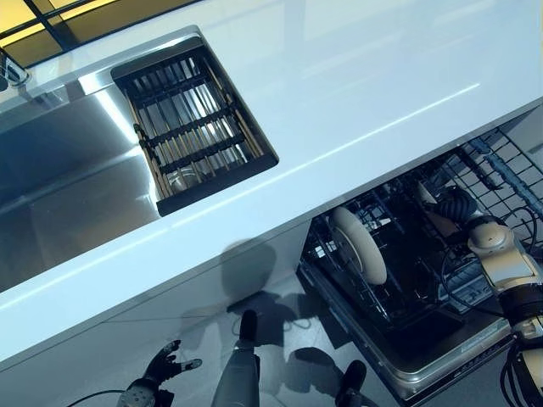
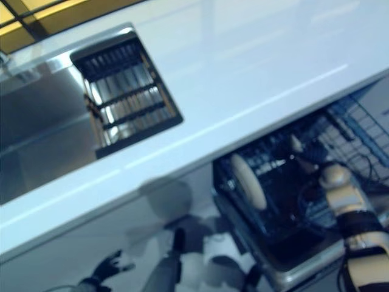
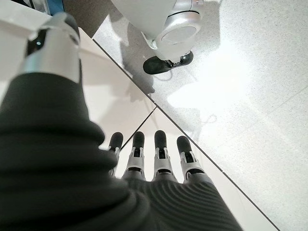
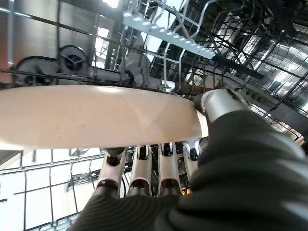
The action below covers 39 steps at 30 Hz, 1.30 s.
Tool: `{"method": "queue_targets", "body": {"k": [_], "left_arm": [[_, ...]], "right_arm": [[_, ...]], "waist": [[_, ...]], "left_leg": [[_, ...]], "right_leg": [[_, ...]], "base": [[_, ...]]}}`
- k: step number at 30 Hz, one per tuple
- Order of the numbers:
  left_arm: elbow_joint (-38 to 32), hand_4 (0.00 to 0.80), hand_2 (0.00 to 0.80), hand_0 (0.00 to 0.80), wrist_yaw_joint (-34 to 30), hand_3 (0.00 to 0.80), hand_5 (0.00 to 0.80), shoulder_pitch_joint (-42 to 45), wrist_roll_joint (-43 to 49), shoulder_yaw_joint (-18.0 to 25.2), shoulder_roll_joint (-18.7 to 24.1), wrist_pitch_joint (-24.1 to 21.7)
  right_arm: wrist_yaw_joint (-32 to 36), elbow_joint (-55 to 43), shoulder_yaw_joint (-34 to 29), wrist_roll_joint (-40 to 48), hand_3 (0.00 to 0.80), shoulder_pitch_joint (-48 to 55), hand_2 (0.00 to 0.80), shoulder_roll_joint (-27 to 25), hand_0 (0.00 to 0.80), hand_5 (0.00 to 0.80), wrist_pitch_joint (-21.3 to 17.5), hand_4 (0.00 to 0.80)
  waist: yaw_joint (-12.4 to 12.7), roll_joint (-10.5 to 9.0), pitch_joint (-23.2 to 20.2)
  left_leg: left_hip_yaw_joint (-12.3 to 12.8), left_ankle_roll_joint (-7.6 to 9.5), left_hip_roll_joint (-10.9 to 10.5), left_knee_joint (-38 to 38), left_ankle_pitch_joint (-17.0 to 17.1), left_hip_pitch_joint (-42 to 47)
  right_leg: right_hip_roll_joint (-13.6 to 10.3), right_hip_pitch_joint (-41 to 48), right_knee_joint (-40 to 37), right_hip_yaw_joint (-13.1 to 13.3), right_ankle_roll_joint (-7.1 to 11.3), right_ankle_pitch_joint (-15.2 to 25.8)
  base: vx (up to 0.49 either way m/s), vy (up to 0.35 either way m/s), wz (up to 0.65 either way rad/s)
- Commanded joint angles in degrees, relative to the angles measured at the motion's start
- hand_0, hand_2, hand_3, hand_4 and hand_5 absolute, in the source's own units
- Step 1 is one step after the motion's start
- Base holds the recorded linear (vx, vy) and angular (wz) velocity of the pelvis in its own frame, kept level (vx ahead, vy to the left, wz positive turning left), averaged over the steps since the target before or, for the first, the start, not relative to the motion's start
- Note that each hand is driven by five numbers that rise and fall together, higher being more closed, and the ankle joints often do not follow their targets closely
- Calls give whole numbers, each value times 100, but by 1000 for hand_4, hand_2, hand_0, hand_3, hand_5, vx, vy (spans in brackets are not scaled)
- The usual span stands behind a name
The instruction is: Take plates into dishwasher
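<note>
Plate (image 4: 96,118) sat in the right hand (image 4: 159,173), fingers under one face and thumb over the rim, pinching it edge-on, probably so it could slip between the rack wires. The hand was down inside the open dishwasher (image 1: 424,356), among the wires of the lower rack (image 1: 399,288). A second plate (image 1: 358,244) already stood upright on edge in that rack, near the front-left side, well apart from the held one. An upper wire basket (image 1: 509,170) showed pulled out under the edge of the white tabletop (image 1: 356,93). The drain rack (image 1: 191,127) set inside the sink (image 1: 59,178) held nothing visible, and the sink looked bare too. The left hand (image 3: 154,159) hung low by the floor (image 3: 250,96), fingers straight and loose, holding nothing, likely idle since this job needs only one arm.
</note>
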Motion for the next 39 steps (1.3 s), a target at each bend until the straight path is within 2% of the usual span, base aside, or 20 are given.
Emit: {"method": "queue_targets", "body": {"k": [1, 19, 30, 32, 33, 34, 39], "left_arm": [[-44, 0, 0, 0, -25, 0, 0, 25, -164, -271, 128, -91], [-193, 0, 0, 0, -56, 0, 0, -32, -262, -459, 168, -38], [-309, 0, 0, 0, -21, 0, 0, -54, -297, -490, 167, -12], [-326, 0, 0, 0, -9, 0, 0, -63, -319, -510, 177, -4], [-326, 0, 0, 0, -9, 0, 0, -67, -314, -509, 175, -1], [-310, 0, 0, 0, -6, 0, 0, -79, -322, -503, 177, -6], [-328, 0, 0, 0, 5, 0, 0, -98, -341, -497, 185, 24]], "right_arm": [[-182, 154, 236, -136, 800, -537, 800, -410, 800, 800, 55, 800], [-431, 1030, 604, -70, 800, -981, 800, -306, 800, 800, 258, 800], [-408, 1146, 681, -127, 800, -1051, 800, -269, 800, 800, 264, 800], [-437, 1180, 695, -152, 515, -1071, 515, -261, 515, 515, 273, 515], [-426, 1200, 698, -153, 204, -1086, 204, -265, 204, 204, 272, 204], [-433, 1221, 705, -139, 0, -1103, 0, -270, 0, 0, 272, 0], [-468, 1253, 703, -152, 0, -1097, 0, -274, 0, 0, 254, 0]], "waist": [[114, 85, 18], [236, 269, 81], [239, 288, 97], [243, 289, 91], [245, 288, 87], [244, 284, 84], [238, 274, 68]], "left_leg": [[-263, 197, -87, -209, 423, -264], [-269, 223, -175, -158, 458, -426], [-248, 230, -190, -208, 472, -428], [-246, 232, -189, -210, 472, -426], [-242, 233, -191, -213, 473, -425], [-234, 235, -192, -222, 474, -420], [-218, 237, -195, -263, 482, -402]], "right_leg": [[-116, 51, 958, -82, -286, -438], [-264, -98, 1122, -125, -308, -454], [-287, -141, 1109, -115, -299, -431], [-290, -138, 1100, -118, -296, -422], [-289, -133, 1091, -119, -294, -418], [-286, -134, 1084, -117, -293, -413], [-273, -132, 1043, -117, -285, -389]], "base": [[0, 0, 0], [-4, 1, 2], [-3, 2, 1], [0, 0, 0], [0, 0, 0], [0, 0, 0], [0, 0, 0]]}}
